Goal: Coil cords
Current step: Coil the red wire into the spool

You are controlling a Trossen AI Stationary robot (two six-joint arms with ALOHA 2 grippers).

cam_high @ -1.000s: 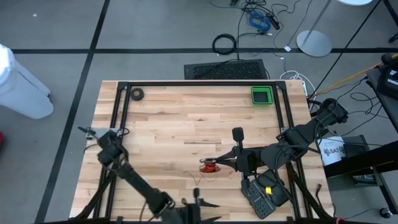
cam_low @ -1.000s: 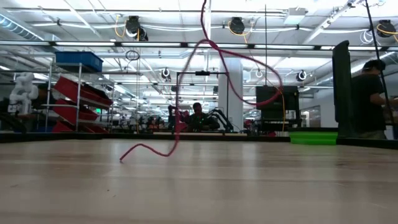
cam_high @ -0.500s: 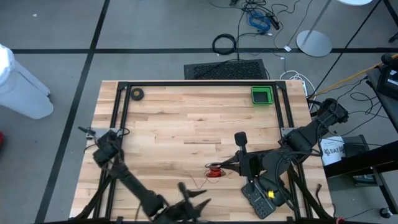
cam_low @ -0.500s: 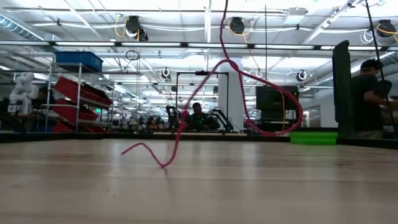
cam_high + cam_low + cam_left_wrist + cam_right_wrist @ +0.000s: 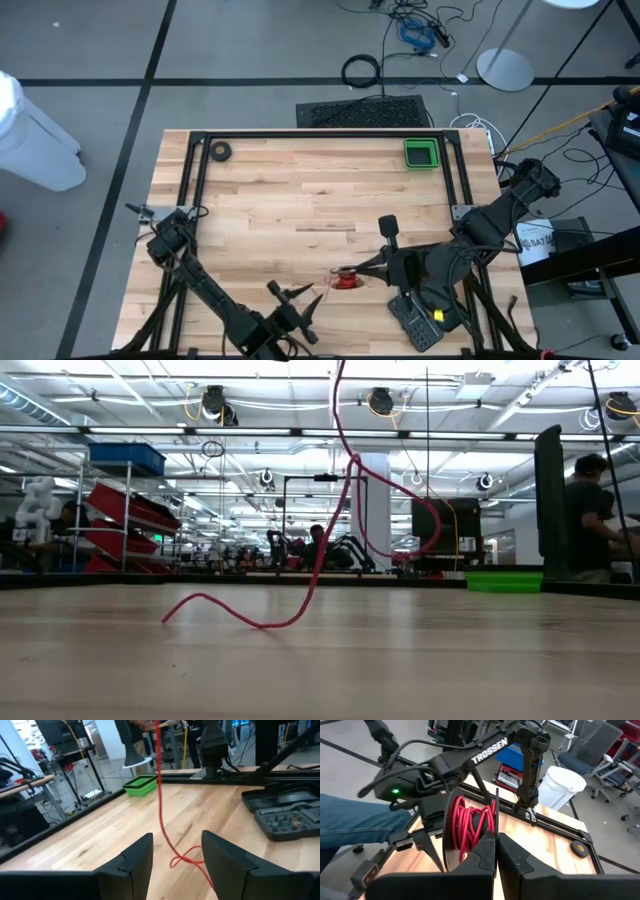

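Coiling partly done, slack still loose

Your left gripper [image 5: 297, 297] hangs spread near the front edge, holding nothing; the red cord [image 5: 300, 595] trails across the table [image 5: 300, 190]; your right gripper [image 5: 495, 851] pinches the part-wound reel [image 5: 470, 827].

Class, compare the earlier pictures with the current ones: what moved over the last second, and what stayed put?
The left gripper swung left and away from the near edge. The right gripper carried the reel slightly nearer. The green tray and black roll stayed put.
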